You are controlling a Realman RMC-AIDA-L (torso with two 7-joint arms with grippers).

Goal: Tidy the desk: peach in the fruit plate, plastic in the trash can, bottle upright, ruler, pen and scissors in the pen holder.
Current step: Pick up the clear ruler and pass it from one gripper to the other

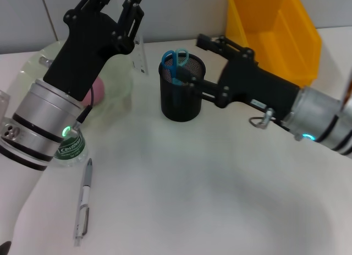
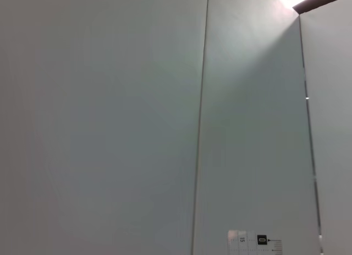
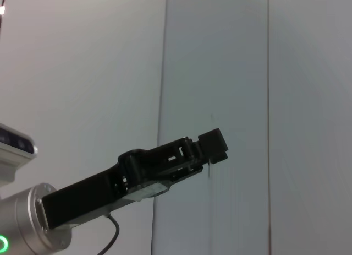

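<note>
Left end effector (image 1: 132, 4) raised above the fruit plate (image 1: 118, 81), closed on the clear ruler (image 1: 141, 57), which hangs left of the pen holder (image 1: 181, 95). Right end effector (image 1: 204, 41) sits beside the holder's rim; fingers open. Scissors (image 1: 175, 61) in holder, peach (image 1: 97, 91) in plate, pen (image 1: 83, 202) flat on counter (image 1: 220, 200), bottle (image 1: 70, 147) beside it.
</note>
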